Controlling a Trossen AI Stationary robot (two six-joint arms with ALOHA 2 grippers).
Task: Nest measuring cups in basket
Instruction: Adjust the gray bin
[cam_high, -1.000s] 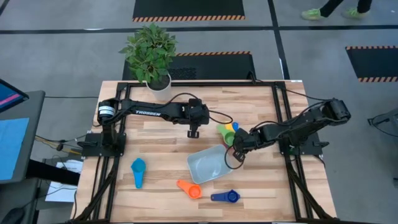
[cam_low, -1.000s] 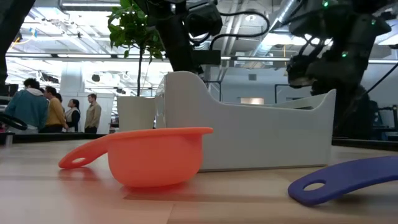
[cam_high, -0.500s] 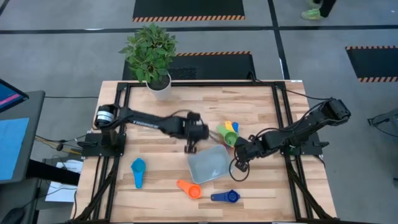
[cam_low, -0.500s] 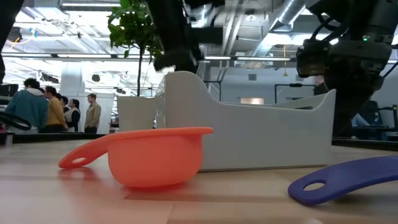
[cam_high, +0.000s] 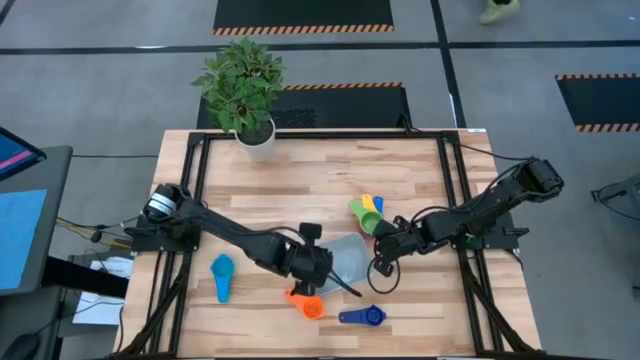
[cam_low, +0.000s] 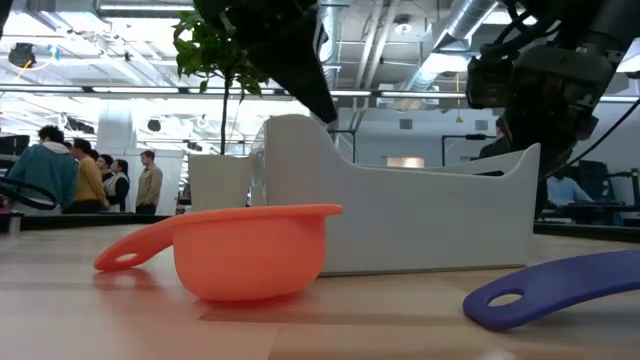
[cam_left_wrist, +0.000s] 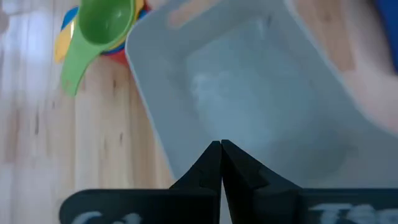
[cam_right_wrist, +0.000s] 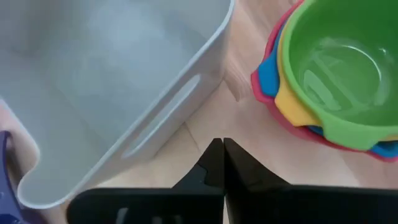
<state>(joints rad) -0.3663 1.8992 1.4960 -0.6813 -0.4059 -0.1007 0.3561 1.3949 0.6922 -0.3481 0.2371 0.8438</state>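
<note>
The pale grey-blue basket (cam_high: 348, 255) stands on the table's near middle. Just beyond its far right corner sits a nested stack of measuring cups with a green cup (cam_high: 364, 212) on top. An orange cup (cam_high: 306, 304), a dark blue cup (cam_high: 366, 316) and a light blue cup (cam_high: 222, 274) lie singly on the wood. My left gripper (cam_high: 318, 272) hangs shut above the basket's near left part (cam_left_wrist: 186, 143). My right gripper (cam_right_wrist: 221, 149) is shut over the bare wood between the basket's right wall (cam_right_wrist: 168, 106) and the stack (cam_right_wrist: 323, 87).
A white pot with a green plant (cam_high: 243, 90) stands at the table's far left edge. In the low view the orange cup (cam_low: 250, 250) and the dark blue cup's handle (cam_low: 560, 285) lie in front of the basket (cam_low: 420, 220). People stand in the room behind.
My left gripper, shut throughout, has swept from the table's far middle toward the near edge and now hangs over the basket's near left part, beside the orange cup. The cups have stayed where they were.
</note>
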